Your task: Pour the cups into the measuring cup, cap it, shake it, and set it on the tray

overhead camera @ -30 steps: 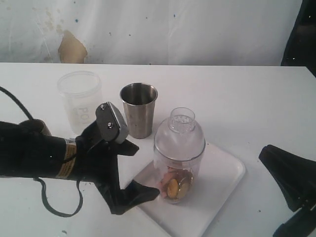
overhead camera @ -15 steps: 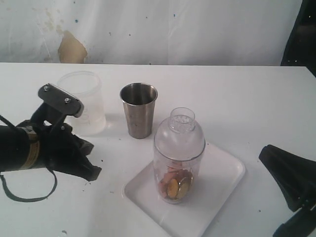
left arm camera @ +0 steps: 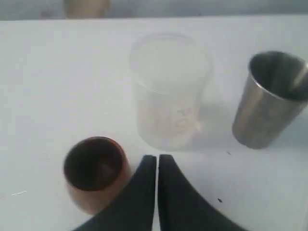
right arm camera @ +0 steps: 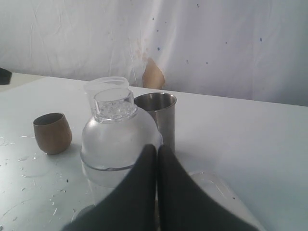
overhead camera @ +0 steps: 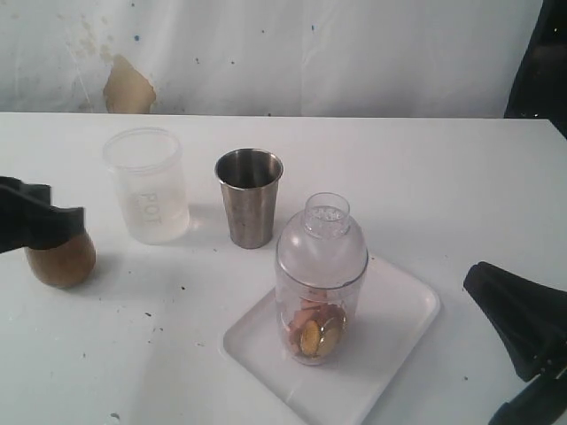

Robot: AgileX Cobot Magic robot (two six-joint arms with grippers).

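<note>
Measuring cup (overhead camera: 321,274) on tray (overhead camera: 403,305) — tumbler (overhead camera: 249,199) behind-left

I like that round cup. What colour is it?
The round cup is golden brown, dark inside; best in left wrist view.

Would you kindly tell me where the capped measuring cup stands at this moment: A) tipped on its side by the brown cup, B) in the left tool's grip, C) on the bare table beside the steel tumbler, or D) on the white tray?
D: the measuring cup stands upright on the tray with its domed lid on, apart from the steel tumbler.
</note>
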